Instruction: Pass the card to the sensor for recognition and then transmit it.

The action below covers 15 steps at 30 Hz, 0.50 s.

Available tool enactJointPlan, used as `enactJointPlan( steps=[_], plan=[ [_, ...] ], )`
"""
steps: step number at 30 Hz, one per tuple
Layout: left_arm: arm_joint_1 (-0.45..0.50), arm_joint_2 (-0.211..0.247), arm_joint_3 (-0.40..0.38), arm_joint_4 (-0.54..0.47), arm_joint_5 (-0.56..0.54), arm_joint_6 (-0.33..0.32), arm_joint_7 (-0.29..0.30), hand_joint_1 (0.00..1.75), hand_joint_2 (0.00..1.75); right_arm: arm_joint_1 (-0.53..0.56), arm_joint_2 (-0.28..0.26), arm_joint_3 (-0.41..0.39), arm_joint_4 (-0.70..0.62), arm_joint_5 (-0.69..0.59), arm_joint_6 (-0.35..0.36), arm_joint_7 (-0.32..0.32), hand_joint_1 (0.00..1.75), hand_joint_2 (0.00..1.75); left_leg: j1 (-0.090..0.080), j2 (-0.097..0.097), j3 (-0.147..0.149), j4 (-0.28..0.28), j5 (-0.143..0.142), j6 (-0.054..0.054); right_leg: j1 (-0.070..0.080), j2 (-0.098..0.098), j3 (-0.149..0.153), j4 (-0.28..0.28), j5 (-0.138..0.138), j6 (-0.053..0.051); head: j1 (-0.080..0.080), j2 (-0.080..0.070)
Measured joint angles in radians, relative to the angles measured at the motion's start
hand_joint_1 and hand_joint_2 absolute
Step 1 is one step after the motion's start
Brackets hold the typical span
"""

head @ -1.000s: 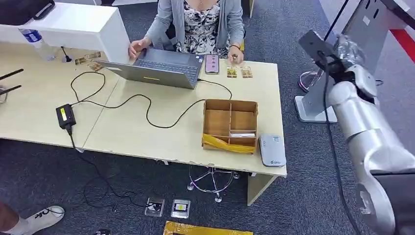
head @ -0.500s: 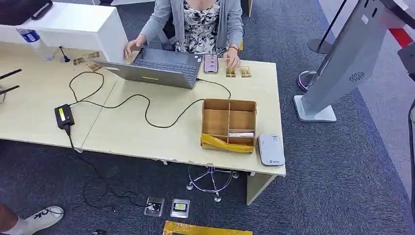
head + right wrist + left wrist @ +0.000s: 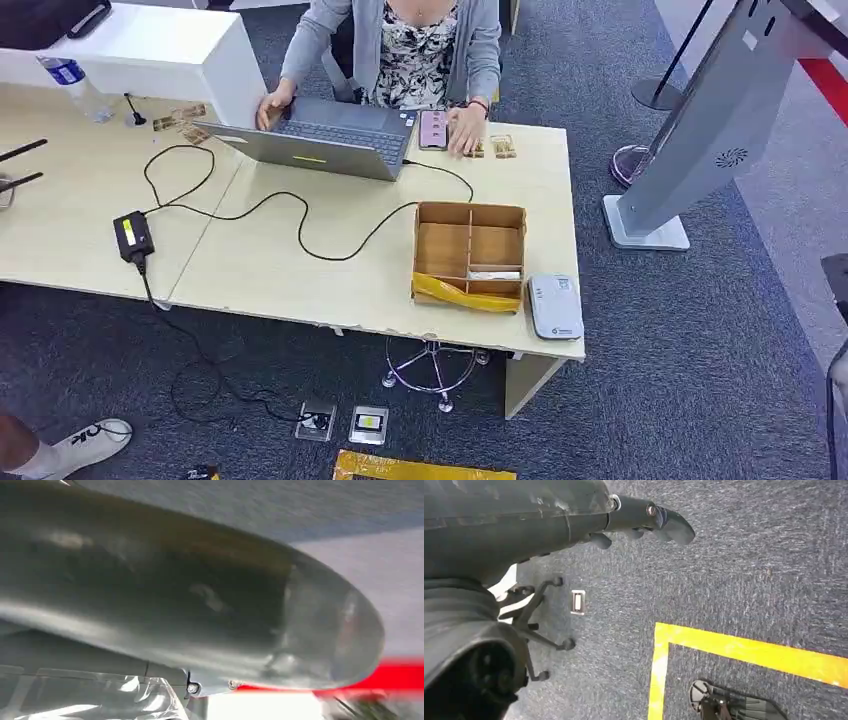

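While card [image 3: 493, 274] lies in box [image 3: 470, 256], left hand [image 3: 644, 522] empty, fingers apart, right hand unclear

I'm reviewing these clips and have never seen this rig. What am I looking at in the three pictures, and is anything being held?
This is a humanoid robot with two arms and hands. The wide picture is its head camera, looking down at a pale wooden desk. On the desk lie an open grey laptop, a partitioned brown cardboard box with a white card inside, and beside it a flat grey card reader. A seated person rests one hand at the laptop's edge and the other on the desk. The other two pictures come from wrist cameras. The left hand hangs over grey carpet holding nothing that shows; the right hand is too blurred to judge.
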Motion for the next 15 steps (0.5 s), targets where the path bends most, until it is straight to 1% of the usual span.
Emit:
enactJointPlan(
  steps=[1,3,4,5,7,8,10,11,12,15],
  plan=[
    [0.001,0.000,0.000,0.000,0.002,0.001,0.002,0.00,0.00,0.031,-0.002,-0.016,0.002,-0.019,-0.005,0.002,0.00,0.00,0.000,-0.001,-0.001,0.000,0.000,0.000,0.000,0.000,0.000,0.000,0.000,0.000,0.002,0.000],
    [0.000,0.002,0.000,0.000,0.008,0.002,0.003,0.00,0.00,0.098,-0.002,-0.045,0.005,-0.045,-0.024,0.002,0.00,0.00,0.000,0.000,0.000,0.000,0.000,0.000,0.000,0.000,-0.001,0.000,0.000,0.000,-0.002,0.000],
    [-0.001,0.002,0.001,0.000,0.010,0.002,0.005,0.00,0.00,0.141,-0.004,-0.076,0.007,-0.072,-0.040,0.005,0.00,0.00,0.001,-0.001,0.000,0.000,-0.001,0.001,0.001,0.000,0.000,0.000,-0.001,-0.001,0.000,0.000],
    [-0.001,0.002,0.001,0.000,0.011,0.002,0.005,0.00,0.00,0.177,-0.004,-0.096,0.009,-0.091,-0.040,0.012,0.00,0.00,0.001,-0.002,0.000,0.000,-0.001,0.001,0.001,-0.002,0.000,0.000,-0.001,-0.001,0.000,0.000],
    [0.000,0.002,0.001,0.000,0.014,0.002,0.006,0.00,0.00,0.290,0.003,-0.143,0.013,-0.141,-0.036,0.041,0.00,0.00,0.002,-0.008,-0.001,0.000,-0.002,0.001,0.002,-0.009,0.002,0.000,-0.004,-0.001,0.000,0.000],
    [0.000,0.002,0.001,0.000,0.014,0.002,0.006,0.00,0.00,0.339,0.013,-0.163,0.017,-0.158,-0.032,0.060,0.00,0.00,0.002,-0.010,-0.001,0.000,-0.002,0.001,0.002,-0.011,0.003,-0.001,-0.005,-0.001,0.000,0.000],
    [0.002,0.002,0.001,0.000,0.013,0.002,0.009,0.00,0.00,0.429,0.038,-0.192,0.026,-0.187,-0.023,0.074,0.00,0.00,0.001,-0.010,-0.002,-0.001,-0.002,0.001,0.001,-0.011,0.001,0.000,-0.005,-0.002,-0.001,0.000],
    [0.001,0.003,0.001,0.000,0.013,0.002,0.010,0.00,0.00,0.460,0.053,-0.210,0.029,-0.196,-0.023,0.074,0.00,0.00,0.001,-0.009,-0.002,-0.001,-0.002,0.001,0.002,-0.010,0.001,0.000,-0.005,-0.002,-0.003,0.000],
    [0.000,0.003,0.001,0.000,0.013,0.002,0.010,0.00,0.00,0.491,0.067,-0.229,0.032,-0.207,-0.023,0.081,0.00,0.00,0.002,-0.009,-0.002,-0.001,-0.002,0.001,0.002,-0.010,0.001,0.000,-0.005,-0.002,-0.002,0.000],
    [-0.001,0.002,0.001,0.000,0.014,0.002,-0.002,0.00,0.00,0.546,0.115,-0.274,0.043,-0.248,-0.023,0.130,0.00,0.00,0.002,-0.006,-0.002,-0.001,-0.002,0.001,0.002,-0.008,0.000,0.001,-0.005,-0.002,-0.002,0.000]
  ],
)
